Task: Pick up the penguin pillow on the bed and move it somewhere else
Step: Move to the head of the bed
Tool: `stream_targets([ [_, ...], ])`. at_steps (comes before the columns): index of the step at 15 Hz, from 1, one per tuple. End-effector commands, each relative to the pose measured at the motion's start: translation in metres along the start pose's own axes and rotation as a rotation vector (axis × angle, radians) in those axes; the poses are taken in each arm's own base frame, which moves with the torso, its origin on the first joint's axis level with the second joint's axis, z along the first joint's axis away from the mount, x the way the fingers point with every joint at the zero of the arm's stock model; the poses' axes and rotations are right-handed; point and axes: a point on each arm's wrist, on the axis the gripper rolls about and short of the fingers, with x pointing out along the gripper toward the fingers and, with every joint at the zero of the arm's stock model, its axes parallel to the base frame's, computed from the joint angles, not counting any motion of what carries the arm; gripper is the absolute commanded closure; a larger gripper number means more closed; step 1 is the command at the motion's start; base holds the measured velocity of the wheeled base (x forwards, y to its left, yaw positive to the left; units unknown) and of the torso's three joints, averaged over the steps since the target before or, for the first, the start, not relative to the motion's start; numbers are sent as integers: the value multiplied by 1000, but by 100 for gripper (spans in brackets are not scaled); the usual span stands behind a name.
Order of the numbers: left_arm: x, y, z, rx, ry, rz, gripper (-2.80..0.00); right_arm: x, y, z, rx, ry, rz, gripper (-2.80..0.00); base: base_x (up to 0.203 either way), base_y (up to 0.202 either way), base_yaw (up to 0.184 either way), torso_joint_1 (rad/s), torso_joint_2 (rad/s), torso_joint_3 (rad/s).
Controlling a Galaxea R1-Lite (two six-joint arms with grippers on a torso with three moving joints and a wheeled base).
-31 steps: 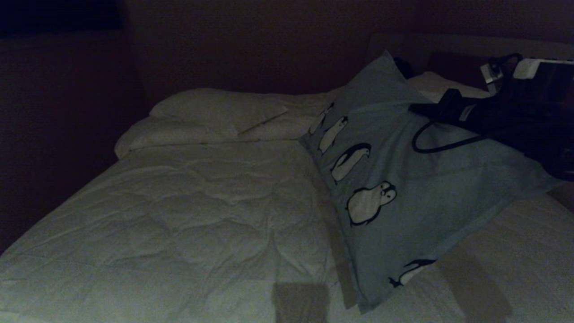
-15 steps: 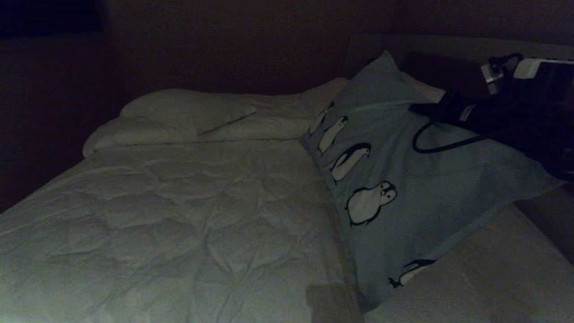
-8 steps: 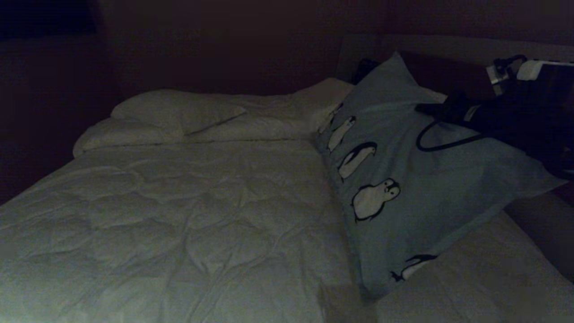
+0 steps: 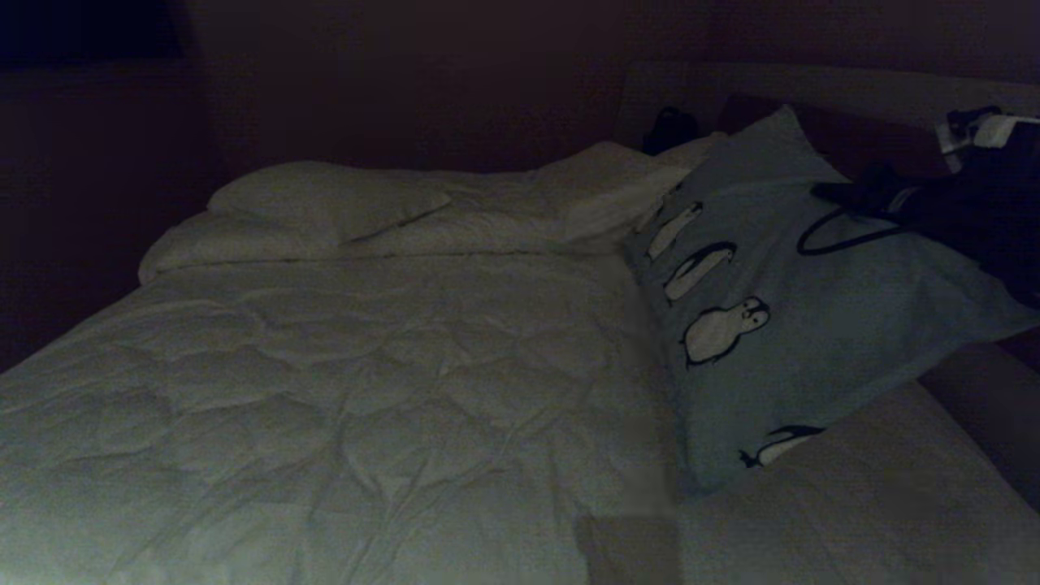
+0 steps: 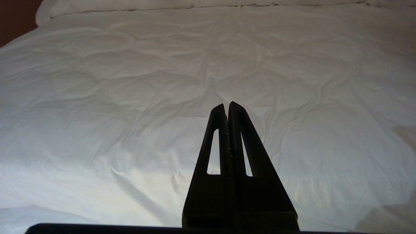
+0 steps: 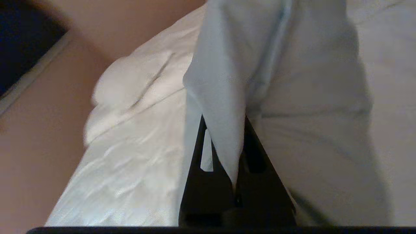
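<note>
The grey-blue penguin pillow (image 4: 812,357) hangs tilted over the right side of the bed (image 4: 366,390), its row of black-and-white penguins facing me. Its lower corner reaches down to the white comforter. My right gripper (image 4: 837,193) is shut on a fold at the pillow's upper edge. In the right wrist view the pale blue fabric (image 6: 224,81) runs down between the dark fingers and hides the tips of my right gripper (image 6: 224,123). My left gripper (image 5: 227,105) is shut and empty, low over the wrinkled comforter (image 5: 130,81).
Plain white pillows (image 4: 325,199) (image 4: 601,191) lie along the head of the bed under the dark headboard (image 4: 812,85). A small dark object (image 4: 670,126) sits behind them. A dark wall runs along the left side, and the bed's right edge (image 4: 967,422) drops away near the pillow.
My right arm has carried the penguin pillow to the right and slightly back, uncovering more of the white pillow behind it. Earlier the whole view also shifted a little.
</note>
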Motion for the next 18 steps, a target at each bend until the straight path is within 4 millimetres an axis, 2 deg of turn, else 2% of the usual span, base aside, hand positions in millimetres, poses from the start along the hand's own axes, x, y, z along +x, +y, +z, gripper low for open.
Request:
stream_targets([
  [1, 0, 0, 0, 0, 0, 1, 0, 6, -32, 7, 9, -20, -61, 0, 0, 0, 0, 0, 0, 0],
  [10, 0, 0, 0, 0, 0, 1, 0, 11, -120, 22, 36, -42, -175, 0, 0, 0, 0, 0, 0, 0],
  [14, 0, 0, 0, 0, 0, 1, 0, 1, -148, 24, 59, 42, -86, 0, 0, 0, 0, 0, 0, 0],
  [18, 0, 0, 0, 0, 0, 1, 0, -5, -167, 28, 28, 115, 44, 0, 0, 0, 0, 0, 0, 0],
])
